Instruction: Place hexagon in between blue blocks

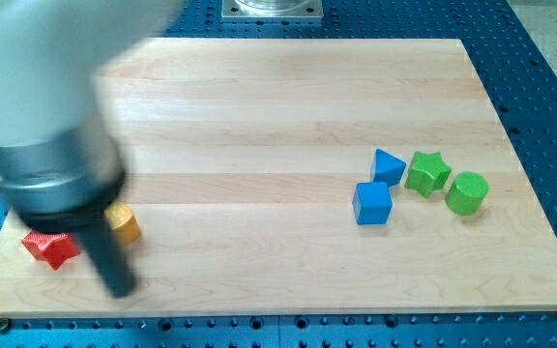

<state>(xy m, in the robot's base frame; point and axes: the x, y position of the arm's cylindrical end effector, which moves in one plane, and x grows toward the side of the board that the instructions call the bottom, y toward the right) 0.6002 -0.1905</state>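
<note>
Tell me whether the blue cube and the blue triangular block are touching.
Cannot tell. In the camera view the blue cube sits just below and left of the blue triangular block; their edges meet in the picture with no plain gap or contact.

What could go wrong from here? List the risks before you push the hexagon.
1. My tip sits below the yellow hexagon, not to its left; pushing from here may send it toward the view's top rather than across the board.
2. The red star lies close by and could get dragged along.
3. The blue cube and blue triangle nearly touch, so the hexagon may scatter them, or bump the green star.
</note>
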